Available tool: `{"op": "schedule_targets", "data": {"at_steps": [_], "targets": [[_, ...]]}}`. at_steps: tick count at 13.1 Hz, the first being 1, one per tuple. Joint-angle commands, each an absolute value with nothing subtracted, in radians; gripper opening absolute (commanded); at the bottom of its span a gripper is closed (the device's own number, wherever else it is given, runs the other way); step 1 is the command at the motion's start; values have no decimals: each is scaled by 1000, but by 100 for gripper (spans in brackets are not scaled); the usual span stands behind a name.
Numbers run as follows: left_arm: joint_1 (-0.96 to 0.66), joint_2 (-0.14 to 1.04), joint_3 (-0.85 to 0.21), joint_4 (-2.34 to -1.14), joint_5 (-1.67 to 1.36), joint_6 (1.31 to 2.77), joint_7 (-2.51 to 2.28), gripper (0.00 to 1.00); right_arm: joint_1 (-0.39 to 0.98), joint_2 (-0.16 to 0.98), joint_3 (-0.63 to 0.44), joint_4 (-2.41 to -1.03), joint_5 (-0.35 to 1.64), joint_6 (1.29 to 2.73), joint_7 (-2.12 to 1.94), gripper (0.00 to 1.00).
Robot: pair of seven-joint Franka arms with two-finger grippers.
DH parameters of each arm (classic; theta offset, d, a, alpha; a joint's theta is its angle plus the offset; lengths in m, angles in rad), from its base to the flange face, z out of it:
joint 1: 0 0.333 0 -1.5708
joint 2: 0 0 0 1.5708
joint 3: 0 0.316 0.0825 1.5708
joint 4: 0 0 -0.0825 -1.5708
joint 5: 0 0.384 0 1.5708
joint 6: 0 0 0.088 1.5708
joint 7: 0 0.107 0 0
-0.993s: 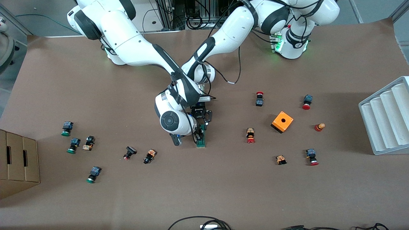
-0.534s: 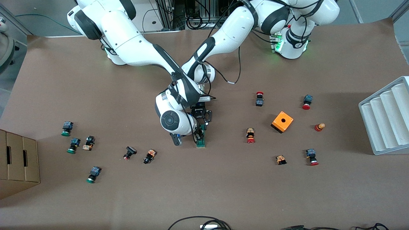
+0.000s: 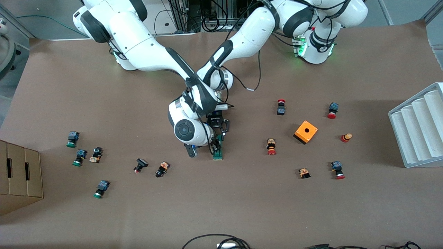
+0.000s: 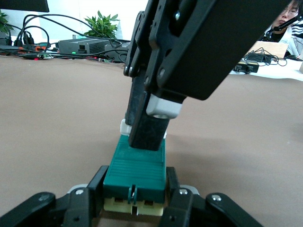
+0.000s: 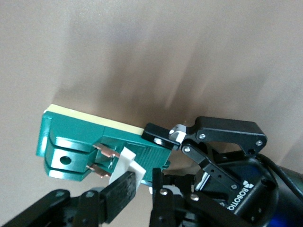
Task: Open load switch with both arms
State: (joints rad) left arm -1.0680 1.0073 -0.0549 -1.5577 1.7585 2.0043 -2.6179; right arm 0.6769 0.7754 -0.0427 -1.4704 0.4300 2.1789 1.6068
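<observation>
almost nothing has changed over the last second in the front view: both arms sit in the same crossed pose and the load switch [image 3: 217, 151] lies in the same spot near the middle of the worktop [image 3: 242, 207], so the opening looks stalled or only just under way, with no visible travel of the white sliding piece [image 5: 128, 163]. the left pincer [image 4: 135, 201] stays pressed together on the switch's end, pinching the green body between its fingers [image 4: 90, 194] and pinning it flat. the right pincer [image 5: 135, 182] is down on the switch from above, its fingers [image 5: 118, 189] narrowly spread either side of the white sliding piece; whether they truly grip it, i cannot tell. the orange box [image 3: 306, 131] sits well apart, toward the left arm's end.
</observation>
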Motion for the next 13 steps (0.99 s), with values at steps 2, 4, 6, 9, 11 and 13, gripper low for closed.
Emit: {"op": "schedule_targets", "data": {"at_steps": [2,4,6,9,11,13], "targets": [[-1063,1037,-51,-1536,1764,2033,-2620,55,675,770,-49,-1482,399,2207,1611,18],[-1063,1039,-51,-1536,1764,2033,-2620,55,673,769,-49,-1480,397,2204,1609,17],[-1063,1038,-51,-1536,1764,2033,-2620,55,670,761,-51,-1473,396,2197,1606,16],[-1063,1039,-51,-1536,1766,2033,-2620,55,670,761,-51,-1473,396,2200,1605,7],[-1063,1039,-51,-1536,1766,2033,-2620,55,673,762,-51,-1474,394,2203,1606,3],[-1063,1040,-51,-1536,1766,2033,-2620,54,676,765,-51,-1476,391,2204,1605,0]]}}
